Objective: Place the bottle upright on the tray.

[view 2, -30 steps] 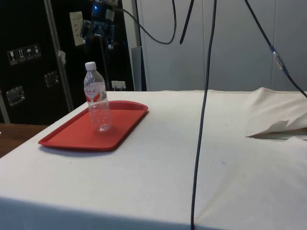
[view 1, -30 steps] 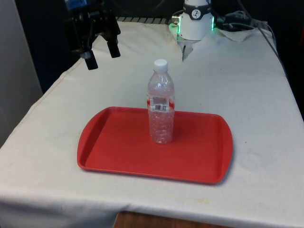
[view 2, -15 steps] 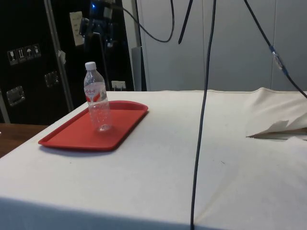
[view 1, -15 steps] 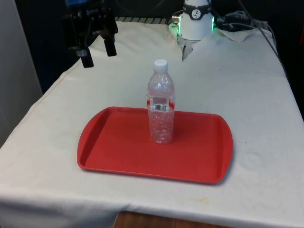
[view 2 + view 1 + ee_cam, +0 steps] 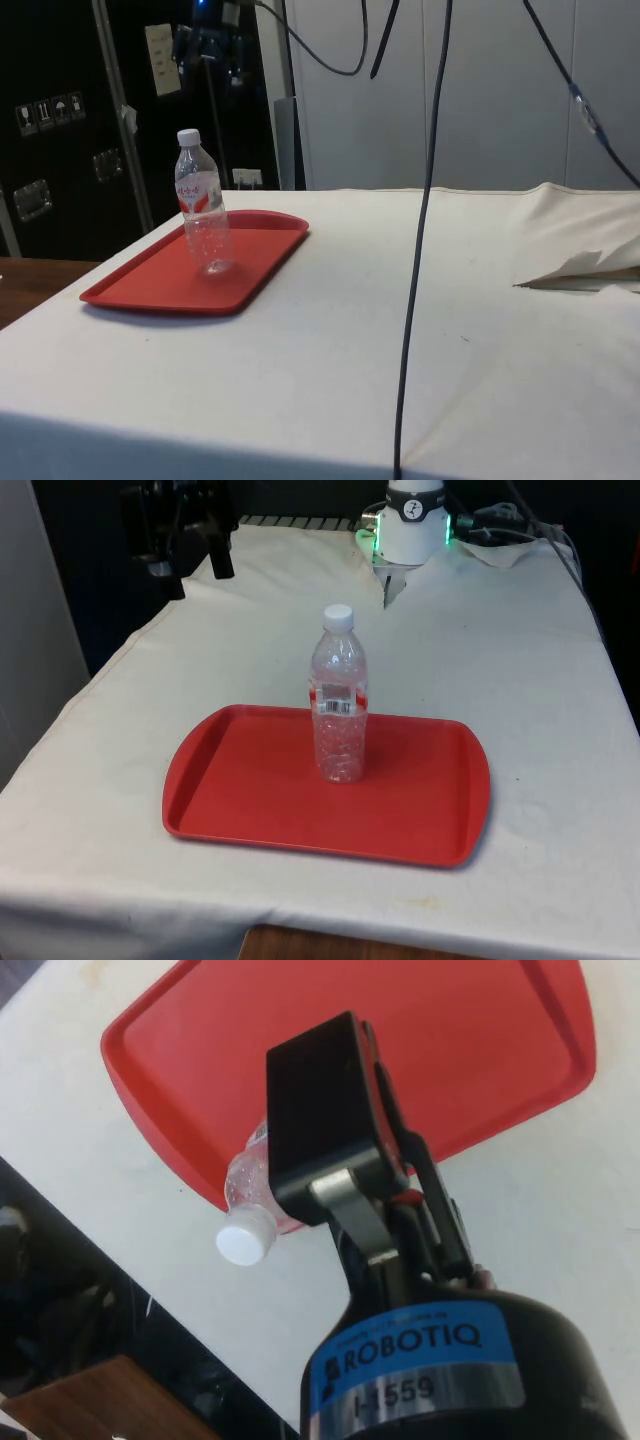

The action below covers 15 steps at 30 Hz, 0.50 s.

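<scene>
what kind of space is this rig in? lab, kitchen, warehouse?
Most likely a robotics lab or test room. A table under a white cloth holds just a red tray with a clear bottle standing on it, the gripper hangs above, cables dangle across the side view, and dark cabinets stand behind.

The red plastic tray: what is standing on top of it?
On the red plastic tray one clear plastic bottle with a white cap stands upright, near the tray's middle. The patch under its base is covered.
</scene>
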### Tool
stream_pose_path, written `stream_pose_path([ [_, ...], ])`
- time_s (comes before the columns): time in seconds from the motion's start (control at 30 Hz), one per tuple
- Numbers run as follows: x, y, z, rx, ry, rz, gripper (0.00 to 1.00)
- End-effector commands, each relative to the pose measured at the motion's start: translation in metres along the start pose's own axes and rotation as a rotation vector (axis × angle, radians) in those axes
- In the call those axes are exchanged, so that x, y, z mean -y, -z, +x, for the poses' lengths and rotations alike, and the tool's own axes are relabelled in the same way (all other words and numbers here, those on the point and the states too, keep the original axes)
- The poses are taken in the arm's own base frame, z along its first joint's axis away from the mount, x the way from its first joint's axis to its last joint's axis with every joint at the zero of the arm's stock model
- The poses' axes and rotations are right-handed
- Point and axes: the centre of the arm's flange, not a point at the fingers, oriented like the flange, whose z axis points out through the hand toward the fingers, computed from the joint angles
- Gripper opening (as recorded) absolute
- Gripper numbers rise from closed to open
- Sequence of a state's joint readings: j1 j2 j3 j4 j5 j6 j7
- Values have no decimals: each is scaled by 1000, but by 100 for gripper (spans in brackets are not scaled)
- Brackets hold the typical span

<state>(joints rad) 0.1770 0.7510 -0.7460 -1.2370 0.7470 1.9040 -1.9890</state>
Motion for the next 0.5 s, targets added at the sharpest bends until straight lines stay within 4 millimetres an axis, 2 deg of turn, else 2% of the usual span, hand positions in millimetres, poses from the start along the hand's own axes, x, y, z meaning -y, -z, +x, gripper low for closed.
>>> stream_pose_path([
  [0.0, 4, 8, -3, 12, 5, -14, 100],
  [0.13, 7, 14, -6, 10, 8, -18, 100],
  [0.17, 4, 9, -2, -4, 5, -4, 100],
  [0.37, 11, 20, -9, 3, 9, -22, 100],
  [0.43, 8, 15, -6, -13, 5, -7, 100],
  [0.47, 13, 22, -10, 2, 9, -22, 100],
])
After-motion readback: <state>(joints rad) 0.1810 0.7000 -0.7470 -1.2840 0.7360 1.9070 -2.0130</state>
